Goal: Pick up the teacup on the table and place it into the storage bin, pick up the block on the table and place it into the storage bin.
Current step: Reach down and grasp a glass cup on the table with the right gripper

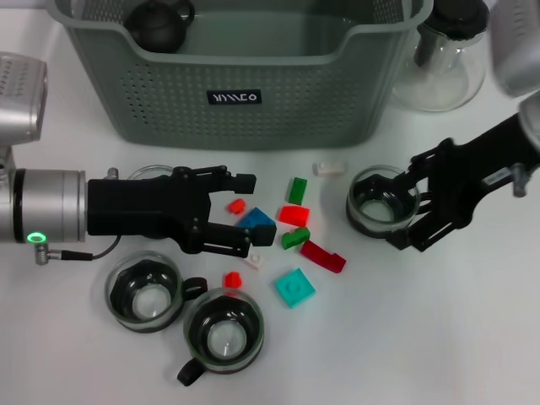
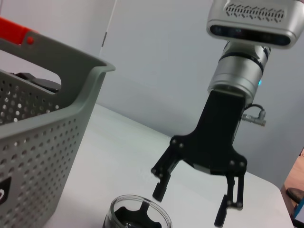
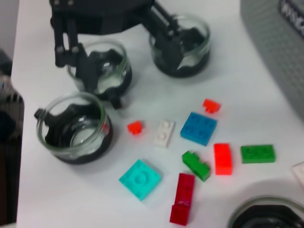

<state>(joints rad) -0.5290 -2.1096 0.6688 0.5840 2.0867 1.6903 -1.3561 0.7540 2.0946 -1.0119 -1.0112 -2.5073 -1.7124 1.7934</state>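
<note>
**Two grippers approaching a teacup and the blocks**

The right gripper [image 1: 403, 213] is straddling a glass teacup [image 1: 381, 201] on the white table [image 1: 422, 337], its jaws spread with one finger on each side of the rim; the left wrist view shows the fingertips still clear of the glass. The left gripper [image 1: 245, 215] is hovering low over the scattered blocks, jaws apart, one finger above the blue block [image 1: 257, 224], with small red pieces just beside it. The storage bin [image 1: 236, 101] is standing at the far edge of the table, already holding a dark round object [image 1: 160, 24]; a glass teapot [image 1: 443, 59] is sitting beside it. Three more teacups [image 1: 145, 291] are resting near the left arm. To grip well, the right fingers should probably be sinking below the rim before closing gently, since glass slips; the left should be centring on one block only, avoiding its neighbours.
</note>
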